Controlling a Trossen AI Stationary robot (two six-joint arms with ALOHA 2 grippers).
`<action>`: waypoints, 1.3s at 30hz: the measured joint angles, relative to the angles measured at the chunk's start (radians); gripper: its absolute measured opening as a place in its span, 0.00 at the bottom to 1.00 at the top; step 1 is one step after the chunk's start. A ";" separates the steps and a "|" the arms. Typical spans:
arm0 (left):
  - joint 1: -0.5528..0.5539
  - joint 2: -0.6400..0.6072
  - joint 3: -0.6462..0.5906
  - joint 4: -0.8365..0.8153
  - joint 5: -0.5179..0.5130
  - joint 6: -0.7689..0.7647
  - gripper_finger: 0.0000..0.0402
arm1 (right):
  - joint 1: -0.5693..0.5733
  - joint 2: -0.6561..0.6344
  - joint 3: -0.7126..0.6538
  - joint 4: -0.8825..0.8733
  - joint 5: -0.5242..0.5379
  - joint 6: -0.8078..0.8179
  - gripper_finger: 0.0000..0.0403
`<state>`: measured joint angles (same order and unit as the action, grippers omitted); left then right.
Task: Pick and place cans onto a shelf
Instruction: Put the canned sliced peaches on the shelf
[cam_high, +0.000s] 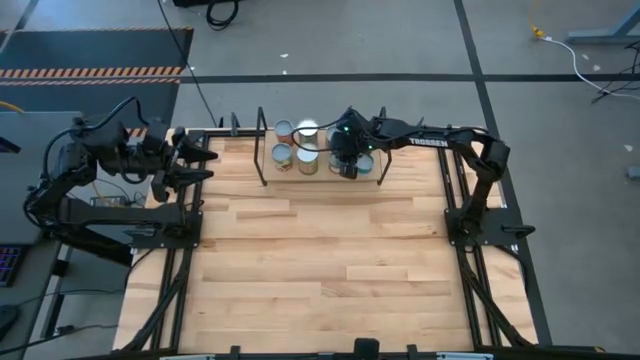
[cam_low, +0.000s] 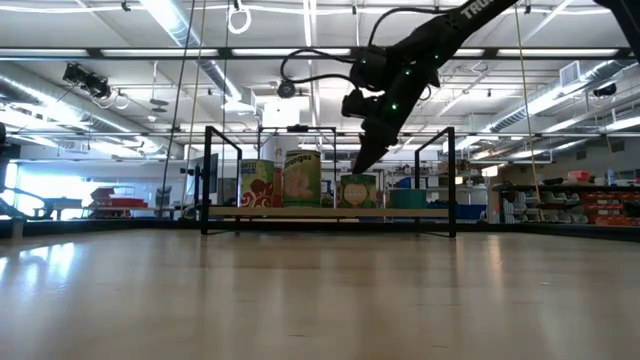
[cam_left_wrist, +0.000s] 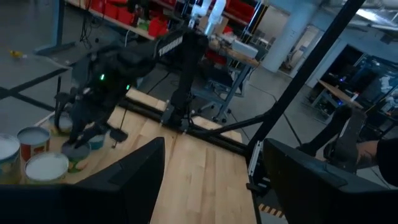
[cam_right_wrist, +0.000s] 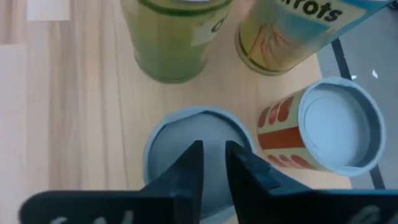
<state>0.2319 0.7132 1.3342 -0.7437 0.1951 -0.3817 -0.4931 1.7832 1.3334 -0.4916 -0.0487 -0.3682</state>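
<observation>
The shelf (cam_low: 330, 212), a narrow light-wood board between black rod uprights (cam_low: 210, 180), stands at the table's far middle (cam_high: 322, 178). Several cans stand upright on it: a red-yellow one (cam_low: 258, 185), a yellowish one (cam_low: 300, 178), a green one (cam_low: 358, 190) and a teal one (cam_low: 405, 197). My right gripper (cam_right_wrist: 214, 158) is shut and points down over a grey-topped can (cam_right_wrist: 180, 140), beside an orange-red can (cam_right_wrist: 329, 134), a green can (cam_right_wrist: 171, 37) and a yellow can (cam_right_wrist: 292, 31). My left gripper (cam_left_wrist: 214, 186) is open and empty at the table's far left (cam_high: 190, 165). My right gripper points down from above with its shut fingertips (cam_right_wrist: 194, 155) over the grey-topped can's round top (cam_right_wrist: 171, 134). The can stands upright on the shelf board. I cannot tell whether the fingertips touch the top.
The shelf's black uprights (cam_low: 450, 180) stand close on both sides of the cans. The wide wooden tabletop (cam_high: 320, 270) spreads in front of the shelf. Black frame rails (cam_high: 170, 280) run along the table's left and right edges.
</observation>
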 joint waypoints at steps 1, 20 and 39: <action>0.000 0.000 0.000 0.010 0.000 0.000 0.68 | 0.000 0.006 0.000 0.003 0.002 0.000 0.17; 0.000 0.000 0.000 0.066 0.000 -0.026 0.68 | 0.004 0.016 0.000 0.011 -0.058 0.010 0.03; 0.000 0.000 0.000 0.073 0.000 -0.053 0.68 | 0.023 0.047 0.003 0.026 -0.083 0.062 0.02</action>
<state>0.2321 0.7132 1.3342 -0.6704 0.1955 -0.4347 -0.4702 1.8305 1.3361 -0.4652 -0.1318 -0.3065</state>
